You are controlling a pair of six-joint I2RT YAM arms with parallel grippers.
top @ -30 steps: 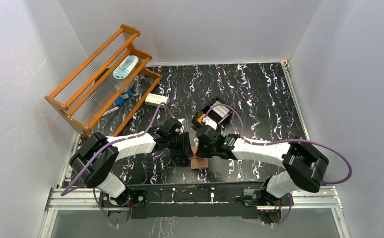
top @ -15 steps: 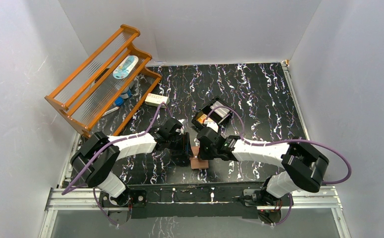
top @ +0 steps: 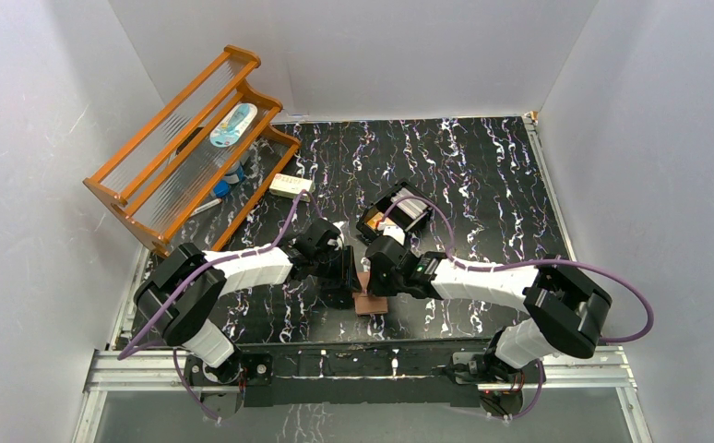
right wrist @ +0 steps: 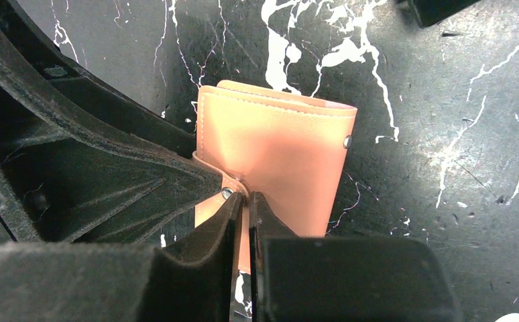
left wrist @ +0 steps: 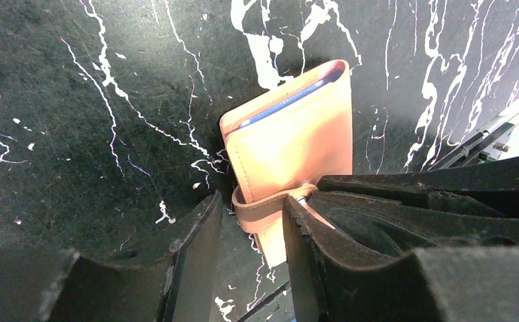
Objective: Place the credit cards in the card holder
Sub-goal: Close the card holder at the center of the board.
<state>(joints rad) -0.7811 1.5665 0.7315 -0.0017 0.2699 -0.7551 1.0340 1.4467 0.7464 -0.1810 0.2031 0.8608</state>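
Top external view: a black table [top: 482, 175] with white marbling fills the floor of a white-walled enclosure. An orange wooden rack [top: 187, 148] leans in the far left corner, with a blue-and-white object [top: 233, 125] lying on its upper shelf. Both arms reach inward from the near edge and meet just left of centre, where they crowd over the work spot and hide most of it from above. Just beyond the right arm's wrist stands a black slotted tray [top: 393, 210]. It holds white and orange credit cards [top: 413, 209], which are too small to count. A small white-and-red box [top: 291, 185] lies near the foot of the rack, well apart from the grippers.

The card holder [top: 372, 305] lies folded flat on the table near the front edge, directly under the two grippers, and only its near end shows from above. In the left wrist view, a thin blue edge [left wrist: 287, 104] shows inside its fold.

The left gripper [left wrist: 250, 231] has its fingers spread to either side of the strap [left wrist: 260, 213], which loops off the holder's edge. The black body of the other gripper presses in from the right. The right gripper [right wrist: 245, 201] has its fingers pinched together on that same strap, just beside the strap's metal snap [right wrist: 226, 193]. A second stud [right wrist: 346, 142] sits on the holder's far corner.
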